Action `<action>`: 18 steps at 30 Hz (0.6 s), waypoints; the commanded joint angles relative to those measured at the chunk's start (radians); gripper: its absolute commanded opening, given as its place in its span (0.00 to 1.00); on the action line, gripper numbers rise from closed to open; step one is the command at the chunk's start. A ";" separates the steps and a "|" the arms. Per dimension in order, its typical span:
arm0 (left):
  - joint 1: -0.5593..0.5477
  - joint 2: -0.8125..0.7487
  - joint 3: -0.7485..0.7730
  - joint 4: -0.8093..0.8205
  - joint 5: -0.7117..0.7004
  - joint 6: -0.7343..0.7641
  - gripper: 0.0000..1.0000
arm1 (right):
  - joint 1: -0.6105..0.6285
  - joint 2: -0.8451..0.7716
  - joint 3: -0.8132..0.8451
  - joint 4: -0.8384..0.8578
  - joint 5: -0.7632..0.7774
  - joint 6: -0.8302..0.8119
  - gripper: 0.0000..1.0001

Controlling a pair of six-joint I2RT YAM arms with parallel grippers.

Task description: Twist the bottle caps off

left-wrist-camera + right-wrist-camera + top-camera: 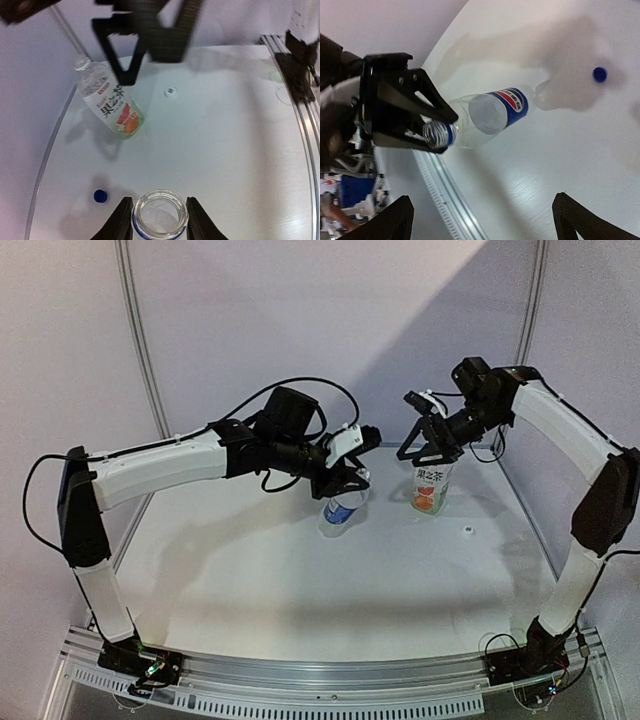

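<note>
The slim Pepsi bottle (pixel 340 512) is held tilted with its mouth open and no cap. My left gripper (pixel 345 480) is shut on its neck; in the left wrist view both fingers (pixel 122 220) press the open neck (pixel 160 212). The blue cap (pixel 100 196) lies on the table beside it. The wider green-white-orange bottle (pixel 430 490) stands upright, also uncapped. My right gripper (pixel 428 445) hangs just above it, wide open and empty (pixel 487 220). The white cap (pixel 466 533) lies on the table to its right.
The white table (pixel 300 580) has straight edges. A slotted metal rail (pixel 320 680) runs along the near edge between the arm bases. Walls stand close behind and to the right. The left arm's cable (pixel 300 390) loops above its wrist.
</note>
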 commanded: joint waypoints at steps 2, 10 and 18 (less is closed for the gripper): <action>0.058 -0.011 -0.032 0.231 -0.078 -0.343 0.00 | -0.025 -0.170 0.006 -0.006 0.398 -0.167 0.99; 0.078 -0.001 -0.137 0.447 -0.058 -0.553 0.00 | -0.125 -0.290 -0.006 -0.006 0.698 -0.217 0.99; 0.078 0.019 -0.242 0.622 0.019 -0.531 0.00 | -0.209 -0.408 -0.157 0.095 0.921 -0.053 0.99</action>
